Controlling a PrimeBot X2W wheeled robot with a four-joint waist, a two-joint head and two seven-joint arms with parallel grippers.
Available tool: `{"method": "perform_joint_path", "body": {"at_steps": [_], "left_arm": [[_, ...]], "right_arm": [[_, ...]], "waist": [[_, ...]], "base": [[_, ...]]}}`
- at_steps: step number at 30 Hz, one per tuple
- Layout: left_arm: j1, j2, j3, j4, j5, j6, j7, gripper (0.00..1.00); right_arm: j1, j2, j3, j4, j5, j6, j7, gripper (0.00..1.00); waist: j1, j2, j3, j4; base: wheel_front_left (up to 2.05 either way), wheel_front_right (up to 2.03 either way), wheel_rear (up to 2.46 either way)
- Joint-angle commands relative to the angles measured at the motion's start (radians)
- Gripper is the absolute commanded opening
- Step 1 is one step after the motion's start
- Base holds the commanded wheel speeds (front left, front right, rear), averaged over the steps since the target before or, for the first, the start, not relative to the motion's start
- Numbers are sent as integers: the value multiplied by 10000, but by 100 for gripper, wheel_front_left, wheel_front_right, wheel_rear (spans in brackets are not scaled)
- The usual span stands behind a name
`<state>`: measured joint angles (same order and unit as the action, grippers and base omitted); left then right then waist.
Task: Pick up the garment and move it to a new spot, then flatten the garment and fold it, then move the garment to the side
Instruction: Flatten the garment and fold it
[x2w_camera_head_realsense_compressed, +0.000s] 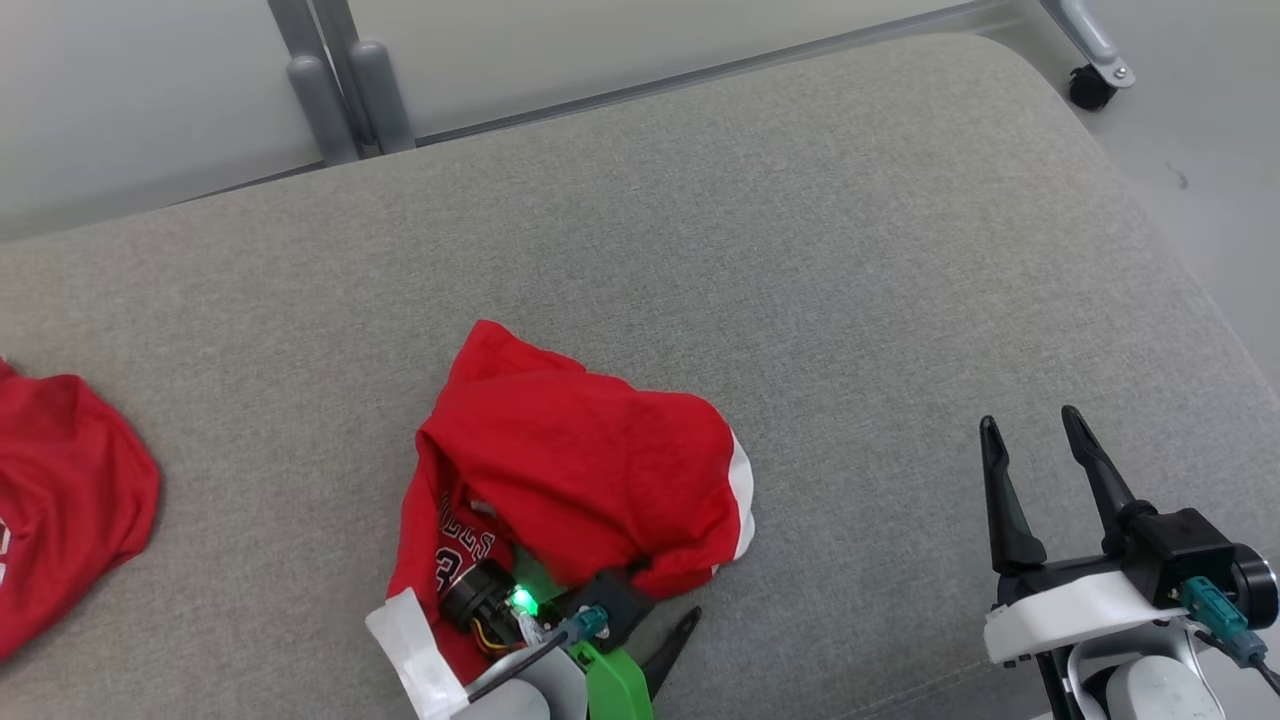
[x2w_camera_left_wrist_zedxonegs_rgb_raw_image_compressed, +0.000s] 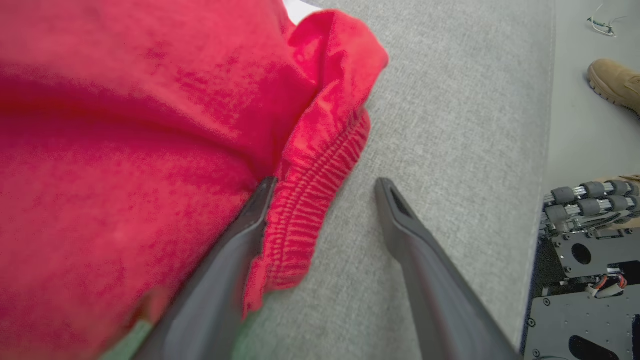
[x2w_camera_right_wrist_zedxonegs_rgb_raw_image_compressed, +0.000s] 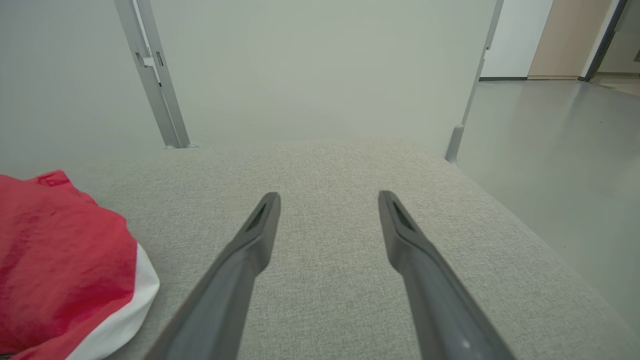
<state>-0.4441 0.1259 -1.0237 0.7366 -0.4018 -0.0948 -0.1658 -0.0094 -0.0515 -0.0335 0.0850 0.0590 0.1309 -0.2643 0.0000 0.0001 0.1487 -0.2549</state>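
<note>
Bench (x2w_camera_head_realsense_compressed: 800, 250) upholstery in the head view carries a second red garment (x2w_camera_head_realsense_compressed: 60, 480) at its left edge. The task's garment (x2w_camera_head_realsense_compressed: 580, 470), crumpled red with white trim, lies near the front edge. The right gripper (x2w_camera_head_realsense_compressed: 1029, 416) hovers near the right front corner.

Left wrist view: the left gripper (x2w_camera_left_wrist_zedxonegs_rgb_raw_image_compressed: 325, 182) has its jaws spread, one finger (x2w_camera_left_wrist_zedxonegs_rgb_raw_image_compressed: 225, 270) tucked against the ribbed hem; a shoe (x2w_camera_left_wrist_zedxonegs_rgb_raw_image_compressed: 615, 85) stands on the floor beyond the bench.

Right wrist view: jaws spread above the bench, garment to their left.
</note>
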Motion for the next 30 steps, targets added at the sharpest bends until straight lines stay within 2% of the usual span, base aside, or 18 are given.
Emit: {"method": "perform_joint_path", "body": {"at_steps": [1,2,3,9,13,19,23,30], "left_arm": [[-150,15,-48,476,87,68,206,76],[-174,-15,-59,783,3,23,291,16],[-225,-62,-18,958,-83,-1,259,0],[-707,-533,496,525,-899,-190,-359,0],[-1007,-670,863,-841,-1832,-292,-406,0],[-1658,-732,1178,-3270,-2982,-306,256,0],[-1991,-749,1373,-4981,-4009,40,621,0],[-2532,-741,1296,-7196,-5268,1127,1032,0]], "right_arm": [[-114,10,-16,-23,69,-3,-3,100],[-130,8,-30,-23,111,-3,-3,100],[-149,7,-38,-21,136,-3,-3,100],[-71,7,-151,0,217,-3,-3,100],[60,5,-163,75,205,-3,-3,100],[54,5,-35,185,304,-3,-3,100],[66,6,101,276,370,-3,-3,100],[258,4,204,404,459,-3,-3,100]], "waist": [[0,-1,265,-292],[0,-1,273,-313],[0,-1,271,-325],[0,-1,139,-131],[0,-1,-64,126],[0,-1,-416,354],[0,-1,-616,371],[0,-1,-868,358]], "base": [[0,0,0],[0,0,0],[0,0,0],[0,0,0],[0,0,0],[0,0,0],[0,0,0],[0,0,0]]}}
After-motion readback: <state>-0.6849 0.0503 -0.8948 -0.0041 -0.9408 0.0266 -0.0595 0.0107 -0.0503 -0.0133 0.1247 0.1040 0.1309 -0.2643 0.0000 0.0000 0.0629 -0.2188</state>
